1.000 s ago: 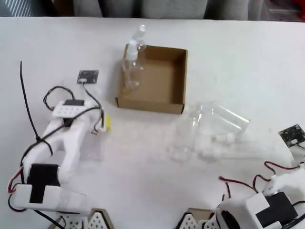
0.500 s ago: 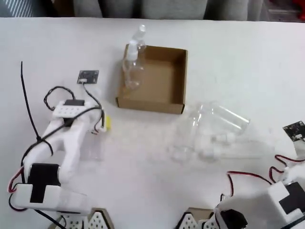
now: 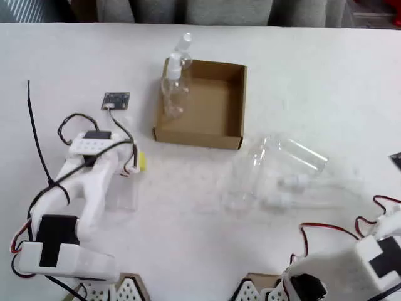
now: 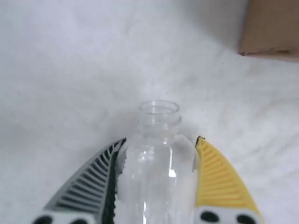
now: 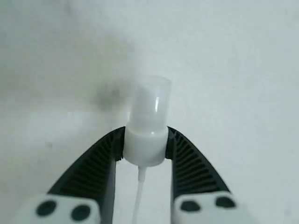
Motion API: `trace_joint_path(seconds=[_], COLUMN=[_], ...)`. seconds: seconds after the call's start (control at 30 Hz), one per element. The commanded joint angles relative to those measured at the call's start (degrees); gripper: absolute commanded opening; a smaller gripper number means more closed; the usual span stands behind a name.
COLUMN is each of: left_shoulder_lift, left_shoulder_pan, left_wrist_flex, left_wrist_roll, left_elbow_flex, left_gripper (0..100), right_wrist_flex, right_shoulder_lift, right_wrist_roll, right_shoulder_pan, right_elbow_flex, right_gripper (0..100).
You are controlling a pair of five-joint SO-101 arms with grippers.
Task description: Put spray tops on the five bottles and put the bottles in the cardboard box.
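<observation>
Left wrist view, uncapped bottle (image 4: 156, 158) toward the bench's left edge, left gripper (image 4: 161, 139) pinching its body, right gripper (image 5: 145, 130) clamped on spray top (image 5: 148, 116), cardboard box (image 3: 207, 135) toward far edge, two capped bottles (image 3: 174, 81) at its left wall.

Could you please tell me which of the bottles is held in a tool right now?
The topless bottle gripped by the left tool; the capped bottles stand at the cardboard box, and the other bottles lie loose on the table.

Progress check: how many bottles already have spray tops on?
2. Both stand at the left wall of the cardboard box: the nearer capped bottle and the farther capped bottle by the far corner. The left gripper holds an uncapped bottle.
</observation>
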Motion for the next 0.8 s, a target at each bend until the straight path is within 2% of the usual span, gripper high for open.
trace_joint_path(seconds=[0.0, 0.2, 0.37, 0.5, 0.77], left_shoulder_lift=[-1.63, -2.15, -10.51, -20.44, -36.88], left_shoulder_pan=[-0.4, 1.19, 1.89, 3.3, 2.95], left_wrist_flex=[-1.58, -1.14, -2.55, -9.41, -25.49], left_wrist_roll=[-0.79, -5.01, -5.54, -5.63, -5.19], left_elbow_flex=[-2.11, -1.32, 3.96, 12.84, 28.13], left_gripper=[2, 2, 2, 2, 3], right_wrist_flex=[8.92, 20.53, 22.64, 20.26, 10.24], right_shoulder_lift=[-8.4, -16.22, -18.95, -20.88, -30.11], right_wrist_roll=[-7.47, -24.35, -39.3, -47.21, -71.74], right_shoulder_pan=[-3.47, -13.58, -24.31, -37.14, -57.27], right_elbow_flex=[-4.57, -4.57, -0.53, 6.07, 6.86], right_gripper=[1.7, 1.7, 1.7, 1.7, 1.7])
